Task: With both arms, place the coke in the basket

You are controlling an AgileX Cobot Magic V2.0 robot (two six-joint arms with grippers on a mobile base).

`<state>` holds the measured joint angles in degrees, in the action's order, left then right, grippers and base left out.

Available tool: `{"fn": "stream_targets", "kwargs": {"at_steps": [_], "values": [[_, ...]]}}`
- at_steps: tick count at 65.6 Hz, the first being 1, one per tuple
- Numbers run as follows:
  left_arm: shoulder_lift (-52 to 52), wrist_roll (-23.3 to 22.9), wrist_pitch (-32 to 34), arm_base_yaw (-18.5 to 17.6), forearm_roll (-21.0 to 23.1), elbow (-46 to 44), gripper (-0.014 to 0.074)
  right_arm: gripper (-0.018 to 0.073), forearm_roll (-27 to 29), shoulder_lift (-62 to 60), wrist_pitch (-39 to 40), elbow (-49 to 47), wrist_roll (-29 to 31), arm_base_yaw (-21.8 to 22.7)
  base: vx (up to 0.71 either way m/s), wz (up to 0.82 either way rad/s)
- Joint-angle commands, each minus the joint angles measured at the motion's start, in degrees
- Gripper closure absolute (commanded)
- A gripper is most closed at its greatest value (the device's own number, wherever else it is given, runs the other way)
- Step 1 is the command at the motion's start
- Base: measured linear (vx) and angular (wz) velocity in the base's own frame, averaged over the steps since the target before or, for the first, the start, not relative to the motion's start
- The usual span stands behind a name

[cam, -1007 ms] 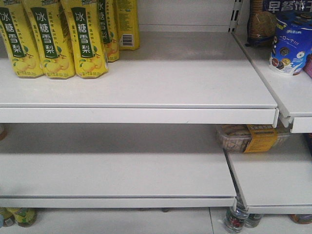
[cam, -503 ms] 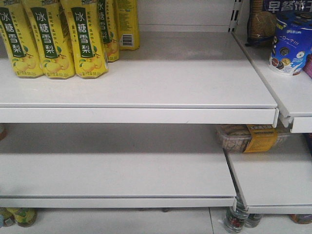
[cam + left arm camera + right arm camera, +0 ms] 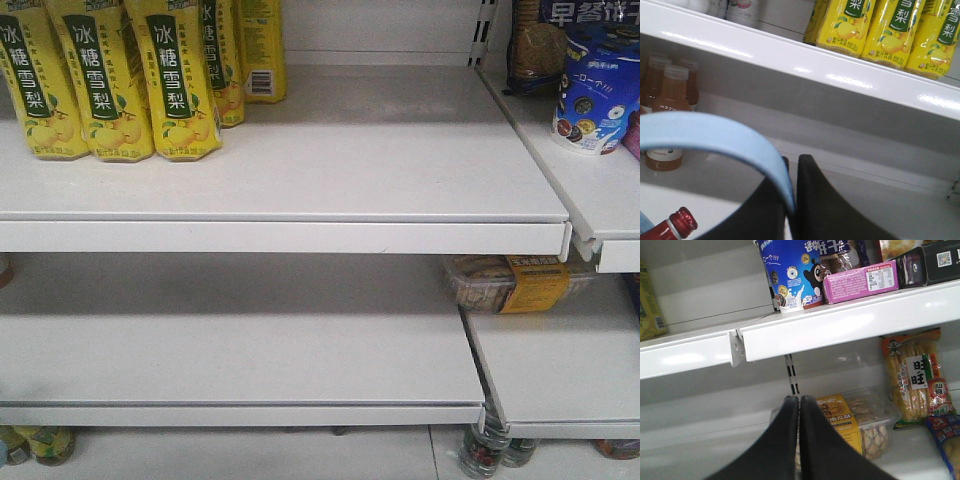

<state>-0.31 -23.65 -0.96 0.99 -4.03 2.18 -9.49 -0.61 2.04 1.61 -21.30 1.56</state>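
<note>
In the left wrist view my left gripper [image 3: 794, 160] is shut on the light blue swing handle [image 3: 715, 132] of the basket, which arcs across the left of the frame; the basket body is out of view. The red cap and neck of the coke [image 3: 676, 226] show at the bottom left, below the handle. In the right wrist view my right gripper [image 3: 799, 400] is shut with nothing in it, facing the shelves. Neither gripper, the coke nor the basket shows in the front view.
White shelves [image 3: 280, 235] fill the front view. Yellow pear-drink bottles [image 3: 110, 80] stand at the upper left and also show in the left wrist view [image 3: 880, 25]. Amber drink bottles [image 3: 667, 100] stand under that shelf. A clear biscuit box [image 3: 860, 420] and a blue tub [image 3: 790, 275] face my right gripper.
</note>
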Motion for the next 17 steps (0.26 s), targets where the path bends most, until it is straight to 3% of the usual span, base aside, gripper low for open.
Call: {"fn": "stream_targets", "kwargs": {"at_steps": [1, 17], "values": [[-1.22, 2.6, 8.57, -0.12, -2.02, -1.7, 0.0603, 0.0564, -0.64, -0.73, 4.35, 0.38, 0.23, 0.1, 0.0, 0.0], [-1.22, 2.6, 8.57, -0.12, -2.02, -1.7, 0.0603, 0.0564, -0.64, -0.73, 4.35, 0.38, 0.23, 0.1, 0.0, 0.0]]}}
